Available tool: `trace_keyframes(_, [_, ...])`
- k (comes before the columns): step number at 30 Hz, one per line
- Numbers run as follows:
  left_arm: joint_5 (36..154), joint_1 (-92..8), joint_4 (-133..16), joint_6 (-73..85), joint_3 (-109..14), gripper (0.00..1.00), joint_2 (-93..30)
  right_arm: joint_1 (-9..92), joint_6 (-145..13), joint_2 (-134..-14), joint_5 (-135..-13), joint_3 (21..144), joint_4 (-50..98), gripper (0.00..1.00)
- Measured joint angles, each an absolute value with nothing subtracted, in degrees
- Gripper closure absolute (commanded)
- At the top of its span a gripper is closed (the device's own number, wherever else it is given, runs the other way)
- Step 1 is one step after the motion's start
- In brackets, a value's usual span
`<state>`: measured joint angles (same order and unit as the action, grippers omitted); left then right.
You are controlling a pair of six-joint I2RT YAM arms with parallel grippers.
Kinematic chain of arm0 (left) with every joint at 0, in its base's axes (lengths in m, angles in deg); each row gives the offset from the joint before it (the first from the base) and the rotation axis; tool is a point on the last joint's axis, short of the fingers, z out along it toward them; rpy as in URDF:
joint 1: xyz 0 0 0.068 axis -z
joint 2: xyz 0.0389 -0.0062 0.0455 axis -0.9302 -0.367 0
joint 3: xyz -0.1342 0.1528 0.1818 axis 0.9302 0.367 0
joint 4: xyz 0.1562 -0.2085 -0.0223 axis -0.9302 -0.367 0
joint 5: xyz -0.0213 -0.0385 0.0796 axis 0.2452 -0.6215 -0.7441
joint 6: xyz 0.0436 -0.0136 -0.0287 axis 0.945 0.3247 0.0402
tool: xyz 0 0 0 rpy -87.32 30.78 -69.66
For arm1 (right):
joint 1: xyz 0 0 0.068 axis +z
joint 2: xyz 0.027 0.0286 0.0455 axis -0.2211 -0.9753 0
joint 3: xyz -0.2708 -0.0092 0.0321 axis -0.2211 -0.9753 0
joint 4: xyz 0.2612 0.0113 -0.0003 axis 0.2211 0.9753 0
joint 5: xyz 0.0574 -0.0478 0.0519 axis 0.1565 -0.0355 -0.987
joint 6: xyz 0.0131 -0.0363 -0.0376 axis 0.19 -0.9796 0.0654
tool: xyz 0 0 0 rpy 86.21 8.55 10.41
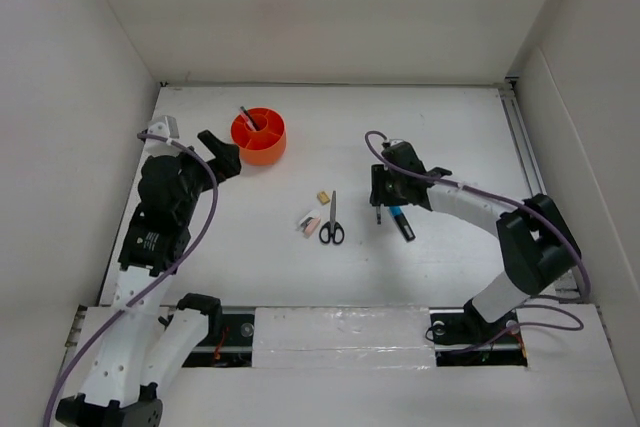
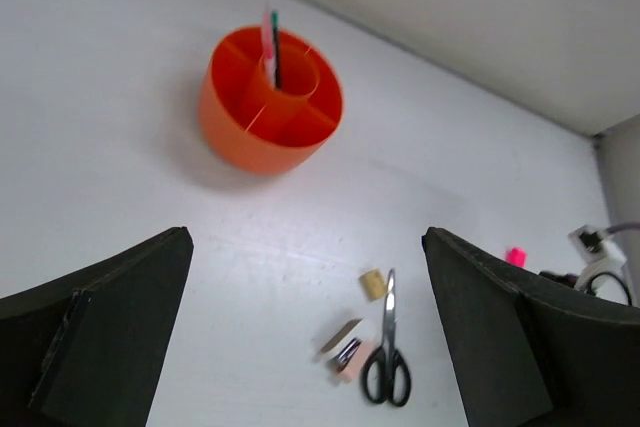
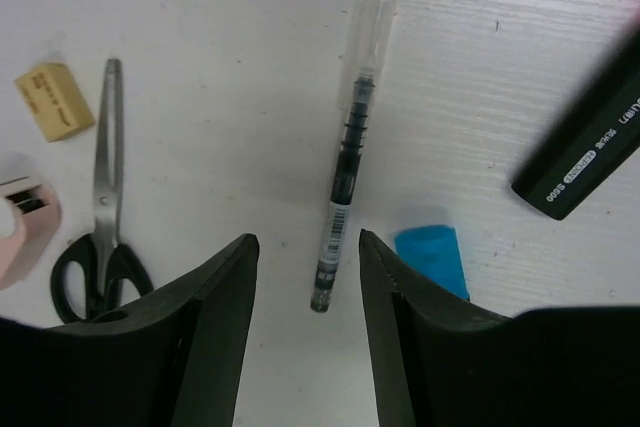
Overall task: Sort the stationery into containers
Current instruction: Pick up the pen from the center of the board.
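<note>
Right wrist view: the right gripper (image 3: pixel 305 252) hangs over the bench (image 3: pixel 220 7), jaws open, straddling the lower end of a slim dark pen (image 3: pixel 343 172) lying flat in mid-frame. A blue marker cap (image 3: pixel 432 259) lies just right of it; black-handled scissors (image 3: pixel 108 157) and a tan eraser (image 3: pixel 55 100) lie at left. In the left wrist view, the left gripper (image 2: pixel 308 242), jaws wide open, faces the orange tub (image 2: pixel 250 137) at upper left. A thin pink pen (image 2: pixel 267 39) and a second dark pen (image 2: pixel 276 47) stand in its central cup.
</note>
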<state>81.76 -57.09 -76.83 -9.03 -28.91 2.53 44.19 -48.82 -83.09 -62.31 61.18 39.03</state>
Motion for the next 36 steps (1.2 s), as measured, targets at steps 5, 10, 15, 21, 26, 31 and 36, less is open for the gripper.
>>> trace_keyframes(5, [81.45, -57.09, -80.78, -8.70, -26.22, 0.00, 3.10, 43.53, -49.10, -89.58, -63.01, 63.84, 38.81, 0.53])
trace_keyframes(10, [81.30, -57.09, -80.63, -8.70, -26.20, 0.00, 5.83, 43.53, -49.30, -93.08, -63.23, 65.51, 38.15, 0.62])
trace_keyframes(15, [81.34, -57.09, -80.35, -8.70, -26.20, 0.00, 7.19, 43.60, -49.47, -95.02, -62.47, 67.17, 37.37, 0.77])
trace_keyframes(21, [81.60, -57.09, -80.24, -8.70, -26.09, 0.00, 7.41, 43.95, -49.43, -96.07, -61.20, 68.04, 36.87, 1.00])
trace_keyframes(26, [84.20, -57.14, -79.60, -8.65, -25.15, 0.00, 7.76, 44.06, -49.54, -95.02, -63.67, 66.12, 33.85, 1.00])
trace_keyframes(31, [100.71, -57.36, -73.85, -8.46, -21.59, 0.00, 7.28, 46.84, -48.36, -83.90, -69.53, 59.10, 32.45, 1.00])
trace_keyframes(36, [116.38, -57.33, -69.11, -8.61, -19.53, 0.00, 2.71, 52.41, -47.42, -71.53, -73.22, 60.85, 28.71, 1.00])
